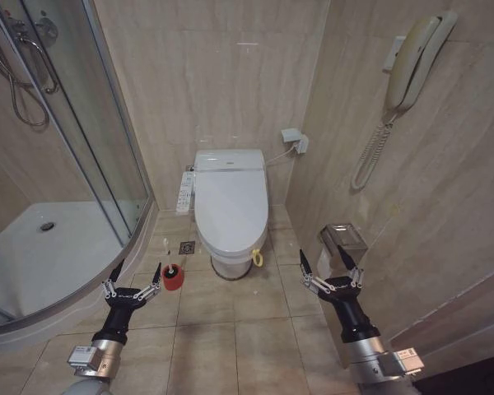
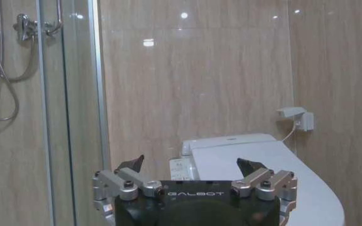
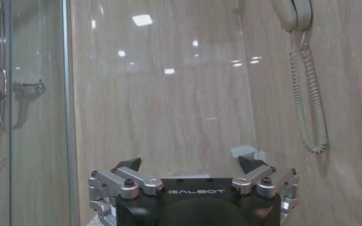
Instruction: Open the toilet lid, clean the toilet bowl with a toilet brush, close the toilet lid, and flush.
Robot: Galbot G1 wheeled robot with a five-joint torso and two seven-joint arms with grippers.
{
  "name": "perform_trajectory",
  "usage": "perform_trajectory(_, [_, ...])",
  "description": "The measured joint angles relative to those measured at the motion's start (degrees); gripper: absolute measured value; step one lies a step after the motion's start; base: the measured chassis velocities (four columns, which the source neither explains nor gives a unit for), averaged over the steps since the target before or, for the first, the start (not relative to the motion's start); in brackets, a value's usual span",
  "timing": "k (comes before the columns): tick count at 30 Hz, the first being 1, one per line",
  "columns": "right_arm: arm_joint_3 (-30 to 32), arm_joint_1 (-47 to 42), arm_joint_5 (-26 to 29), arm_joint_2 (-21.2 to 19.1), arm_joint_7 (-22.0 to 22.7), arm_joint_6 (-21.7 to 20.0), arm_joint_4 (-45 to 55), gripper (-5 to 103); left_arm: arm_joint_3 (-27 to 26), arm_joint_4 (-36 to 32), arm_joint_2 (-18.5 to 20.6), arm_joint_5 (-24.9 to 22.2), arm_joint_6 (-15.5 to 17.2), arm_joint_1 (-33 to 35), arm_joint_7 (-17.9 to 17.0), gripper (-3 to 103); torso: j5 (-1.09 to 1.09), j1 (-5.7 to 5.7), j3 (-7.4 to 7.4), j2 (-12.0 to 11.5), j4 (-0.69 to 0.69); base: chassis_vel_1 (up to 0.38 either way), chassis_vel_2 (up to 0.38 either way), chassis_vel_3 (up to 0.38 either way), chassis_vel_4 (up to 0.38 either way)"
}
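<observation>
While toilet lid (image 1: 230,202) lies closed, beige tiled floor (image 1: 239,329), glass shower (image 1: 66,164)

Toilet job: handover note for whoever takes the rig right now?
Left gripper: open, empty, held low near the shower tray, just short of the brush.
Right gripper: open, empty, held low by the right wall.
Large white glossy plastic toilet lid: shut, yellow loop tag hanging at its front edge, so the toilet bowl is covered.
Small toilet brush with black bristle head: standing in its short red round cup holder on the floor, left of the toilet.
Done: nothing.
Left: open lid, scrub bowl, close lid, flush.
</observation>
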Motion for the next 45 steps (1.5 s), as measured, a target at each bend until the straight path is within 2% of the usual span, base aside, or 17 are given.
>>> perform_trajectory(28, [-0.4, 0.98, 0.61, -0.57, 0.97, -2.74, 2.31, 100, 0.0, 0.0, 0.0, 0.0, 0.0, 0.01, 0.0, 100, 0.0, -0.03, -0.01, 0.01, 0.01, -0.006, 0.005, 0.006, -0.006])
perform_trajectory(42, [-0.41, 0.75, 0.77, -0.71, 0.93, -2.43, 2.11, 100, 0.0, 0.0, 0.0, 0.0, 0.0, -0.01, 0.0, 100, 0.0, 0.02, 0.01, 0.0, 0.02, -0.177, 0.185, 0.16, -0.163])
perform_trajectory(45, [-0.39, 0.7, 0.76, -0.71, 0.85, -2.24, 1.88, 100, 0.01, 0.0, 0.0, 0.0, 0.0, -0.05, 0.0, 100, -0.03, 0.02, 0.0, 0.0, -0.02, -0.195, 0.176, 0.166, -0.174])
